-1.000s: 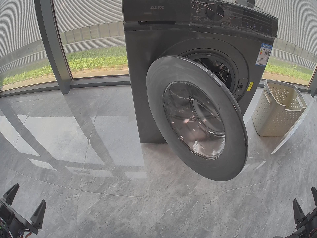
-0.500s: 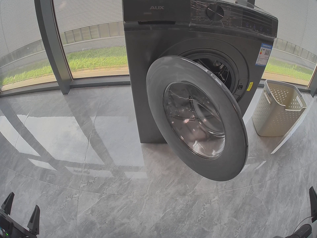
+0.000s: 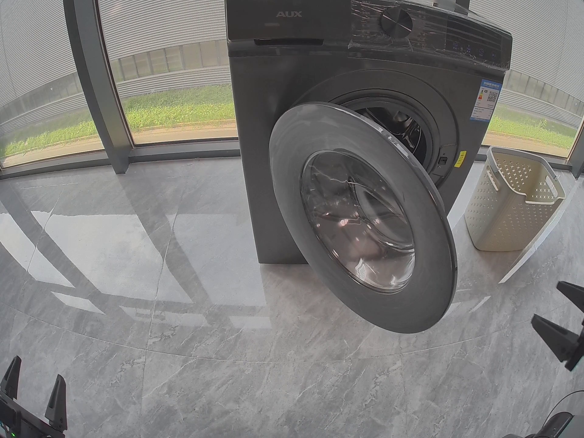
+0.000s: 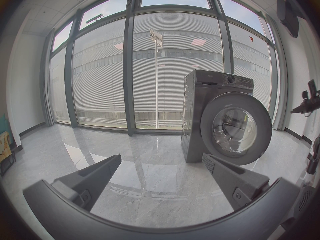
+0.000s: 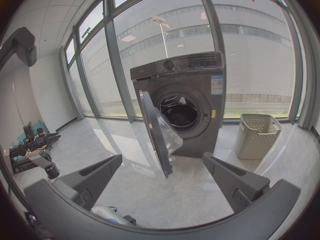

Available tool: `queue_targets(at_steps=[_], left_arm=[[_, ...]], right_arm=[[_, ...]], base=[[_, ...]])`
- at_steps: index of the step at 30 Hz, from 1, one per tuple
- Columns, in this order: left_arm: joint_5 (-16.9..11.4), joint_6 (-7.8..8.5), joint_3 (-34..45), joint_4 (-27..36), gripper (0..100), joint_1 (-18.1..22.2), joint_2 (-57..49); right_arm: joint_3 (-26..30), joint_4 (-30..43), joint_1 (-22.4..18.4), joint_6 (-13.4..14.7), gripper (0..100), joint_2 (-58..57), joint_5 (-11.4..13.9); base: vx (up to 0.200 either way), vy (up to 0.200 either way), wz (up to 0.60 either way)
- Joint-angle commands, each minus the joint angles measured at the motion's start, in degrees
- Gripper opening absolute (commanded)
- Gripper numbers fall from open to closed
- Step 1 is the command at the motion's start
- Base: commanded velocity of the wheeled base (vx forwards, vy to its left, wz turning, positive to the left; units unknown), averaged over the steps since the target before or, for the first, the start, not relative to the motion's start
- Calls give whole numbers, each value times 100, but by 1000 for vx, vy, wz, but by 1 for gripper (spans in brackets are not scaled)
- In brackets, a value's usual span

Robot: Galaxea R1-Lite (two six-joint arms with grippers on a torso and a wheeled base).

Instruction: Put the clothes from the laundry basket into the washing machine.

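A dark grey washing machine (image 3: pixel 267 123) stands on the floor with its round door (image 3: pixel 365 214) swung wide open toward me. Dark clothes (image 5: pixel 180 116) lie inside the drum (image 3: pixel 398 126). The cream perforated laundry basket (image 3: pixel 514 199) stands on the floor to the right of the machine; the inner wall I can see is bare. My left gripper (image 3: pixel 35 372) hangs open low at the near left, far from the machine. My right gripper (image 3: pixel 547 302) is open at the near right, in front of the basket and apart from it. Nothing is between either pair of fingers (image 5: pixel 233 180).
The glossy grey tiled floor (image 3: pixel 182 263) spreads wide to the left and in front of the machine. Tall windows with dark frame posts (image 3: pixel 91 68) run behind it. The open door juts out over the floor between my arms.
My right gripper has risen from the bottom right corner to higher at the right edge, toward the basket. My left gripper has stayed at about the same height.
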Motion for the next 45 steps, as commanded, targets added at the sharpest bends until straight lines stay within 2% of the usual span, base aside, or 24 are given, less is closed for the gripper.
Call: queue_targets(at_steps=[1, 2, 3, 4, 8, 13, 21, 24, 29, 31, 32, 34, 37, 40, 41, 45], left_arm=[[-277, -13, 101, 124, 100, 63, -116], [-497, 110, 101, 274, 100, 63, -116], [-497, 110, 101, 274, 100, 63, -116], [-682, 269, 66, 388, 100, 63, -116], [-629, 163, 66, 379, 100, 55, -116], [-611, 190, 92, 291, 100, 55, -116], [-620, 154, 92, 291, 100, 55, -116], [-611, 154, 92, 291, 100, 55, -116], [-611, 172, 92, 291, 100, 55, -116], [-620, 181, 92, 291, 100, 55, -116], [-620, 181, 92, 291, 100, 55, -116], [-620, 181, 92, 291, 100, 55, -116], [-620, 181, 92, 291, 100, 55, -116], [-620, 181, 92, 291, 100, 55, -116], [-620, 172, 92, 291, 100, 55, -116], [-620, 172, 92, 291, 100, 55, -116]], right_arm=[[-117, -1509, 480, 26, 100, 2663, 372], [-117, -1746, 550, 26, 100, 2900, 372], [-117, -1746, 550, 26, 100, 2900, 372], [-134, -2018, 621, 34, 100, 3190, 337], [-231, -2317, 629, 34, 100, 3709, 302], [-442, -2335, 594, 52, 100, 4069, 267], [-785, -2344, 480, 78, 100, 4368, -129], [-811, -2352, 313, 78, 100, 4386, -190], [-899, -2352, -381, 52, 100, 4280, -269], [-934, -2352, -513, 43, 100, 4271, -304], [-1022, -2352, -751, 52, 100, 4280, -340], [-1075, -2361, -882, 43, 100, 4315, -348], [-1268, -2625, -1269, 61, 100, 4509, -454], [-1303, -2730, -1366, 61, 100, 4597, -498], [-1268, -2976, -1577, 34, 100, 4684, -507], [-1031, -3012, -1559, -1, 100, 4623, -471]], base=[[0, 0, 0], [0, 0, 0], [0, 0, 0], [0, 0, 0], [0, 0, 0], [0, 0, 0], [0, 0, 0], [0, 0, 0], [0, 0, 0], [0, 0, 0], [0, 0, 0], [0, 0, 0], [0, 0, 0], [0, -133, 0], [0, -200, 0], [0, -200, 0]])
